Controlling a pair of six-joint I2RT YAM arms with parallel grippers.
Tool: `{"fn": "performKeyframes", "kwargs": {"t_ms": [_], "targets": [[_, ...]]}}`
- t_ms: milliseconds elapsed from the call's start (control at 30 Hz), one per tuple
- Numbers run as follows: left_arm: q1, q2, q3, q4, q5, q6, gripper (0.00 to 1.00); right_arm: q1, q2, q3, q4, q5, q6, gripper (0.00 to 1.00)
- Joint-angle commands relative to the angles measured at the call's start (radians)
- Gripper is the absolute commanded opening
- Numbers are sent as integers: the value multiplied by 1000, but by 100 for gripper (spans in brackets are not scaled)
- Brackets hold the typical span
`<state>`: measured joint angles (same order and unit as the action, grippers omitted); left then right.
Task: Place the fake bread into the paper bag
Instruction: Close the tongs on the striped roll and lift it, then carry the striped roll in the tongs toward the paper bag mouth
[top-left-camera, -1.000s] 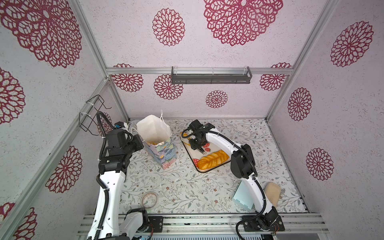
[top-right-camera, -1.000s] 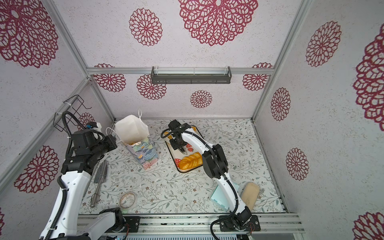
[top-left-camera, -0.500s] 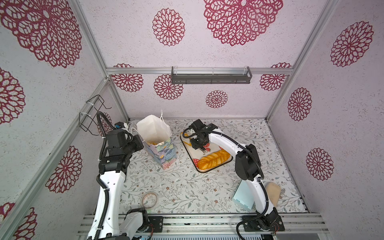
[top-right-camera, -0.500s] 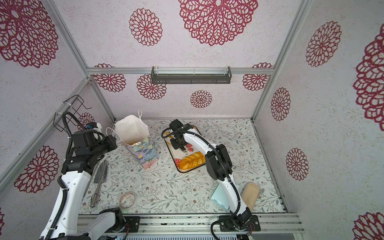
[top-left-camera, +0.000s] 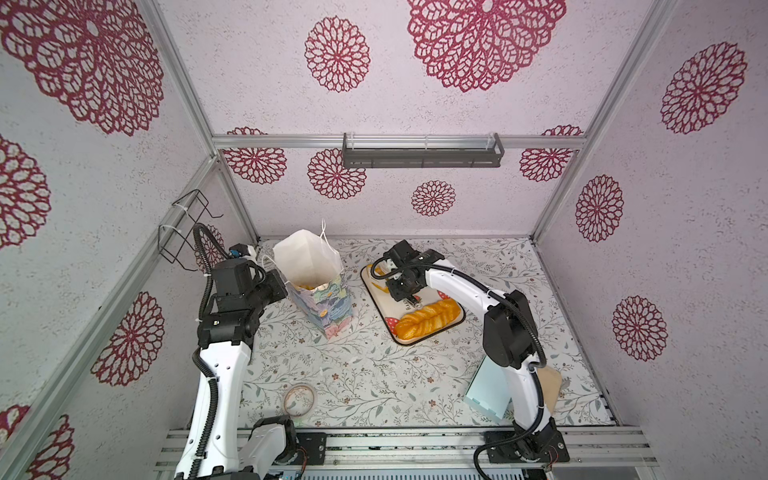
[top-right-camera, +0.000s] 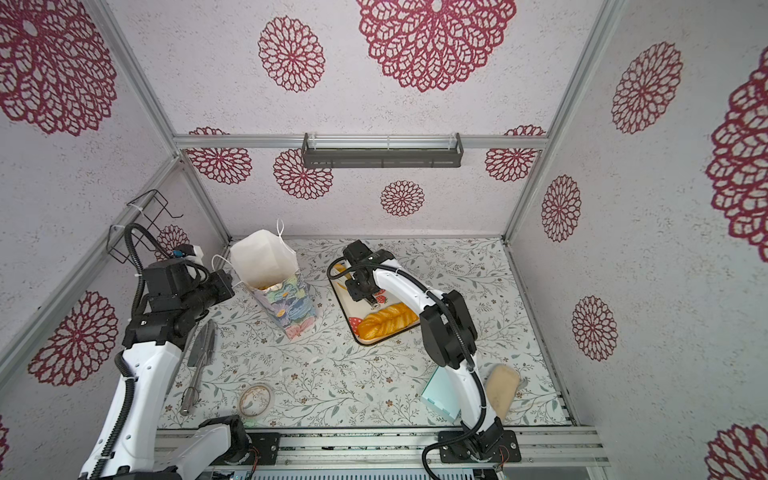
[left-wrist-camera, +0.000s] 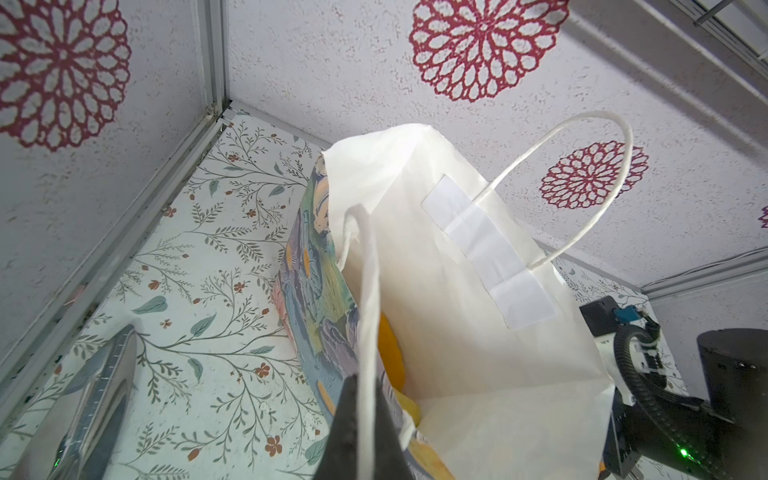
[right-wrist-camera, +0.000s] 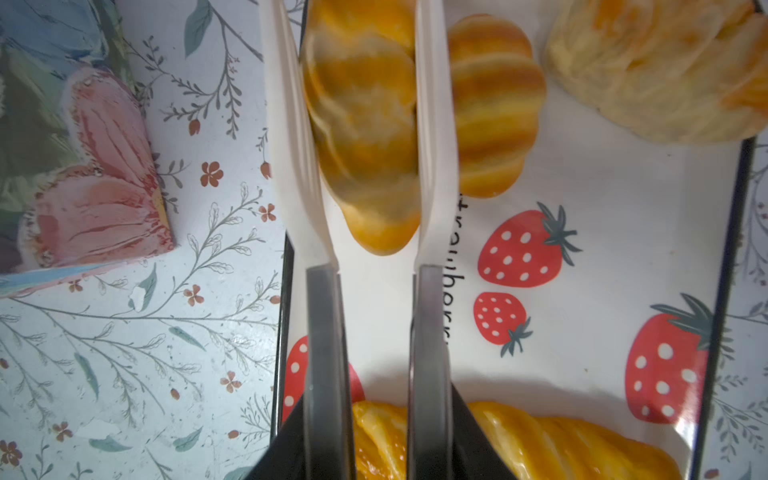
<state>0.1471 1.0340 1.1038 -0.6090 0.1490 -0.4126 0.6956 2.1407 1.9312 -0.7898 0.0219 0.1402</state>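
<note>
1. Now right end effector (top-left-camera: 410, 297) pinches a croissant (right-wrist-camera: 365, 124) at the tray (right-wrist-camera: 582, 174), right of the paper bag (top-left-camera: 322, 299); glossy surface may slip.
2. Left end effector (top-left-camera: 282, 284), clamped on its handle, could topple it.

So the bag (top-left-camera: 328, 309) is pastel blue, green and pink painted flowers, white inside. The croissant (right-wrist-camera: 365, 124) is striped golden-orange, the loaf (top-left-camera: 428, 318) glossy orange. The tray (right-wrist-camera: 582, 324) is white with red strawberries and a dark rim. The bench (top-left-camera: 374, 374) is pale with leafy vines and tiny red blooms.
</note>
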Motion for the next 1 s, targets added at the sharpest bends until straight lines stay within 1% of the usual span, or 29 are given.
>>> {"fn": "performKeyframes", "kwargs": {"t_ms": [0, 367, 967], "targets": [[7, 5, -9, 14, 11, -5, 1, -3, -114, -14, 57, 16, 23, 39], [8, 2, -9, 12, 8, -3, 2, -4, -224, -77, 103, -3, 45, 39], [7, 1, -9, 12, 8, -1, 1, -4, -400, -153, 213, -113, 64, 39]]}}
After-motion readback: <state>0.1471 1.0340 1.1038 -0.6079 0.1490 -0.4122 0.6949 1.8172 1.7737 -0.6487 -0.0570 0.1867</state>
